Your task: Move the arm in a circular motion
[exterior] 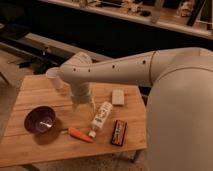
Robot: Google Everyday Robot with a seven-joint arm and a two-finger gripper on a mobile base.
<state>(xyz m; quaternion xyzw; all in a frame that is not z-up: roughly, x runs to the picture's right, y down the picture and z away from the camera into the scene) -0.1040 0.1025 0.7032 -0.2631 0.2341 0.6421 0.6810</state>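
Observation:
The arm (150, 65) is thick, smooth and off-white, with small dark holes along its tube. It reaches in from the right, bends at a rounded elbow (75, 67) over the wooden table (30, 150), and points down through a ribbed wrist. The gripper (83, 106) hangs well above the tabletop, between the purple bowl (40, 120) and the white bottle (101, 116). It holds nothing that I can see.
On the table lie an orange carrot (80, 134), a dark snack packet (118, 132), a small white block (117, 97) and a pale cup (54, 77) behind the elbow. Dark benches and shelving run along the back.

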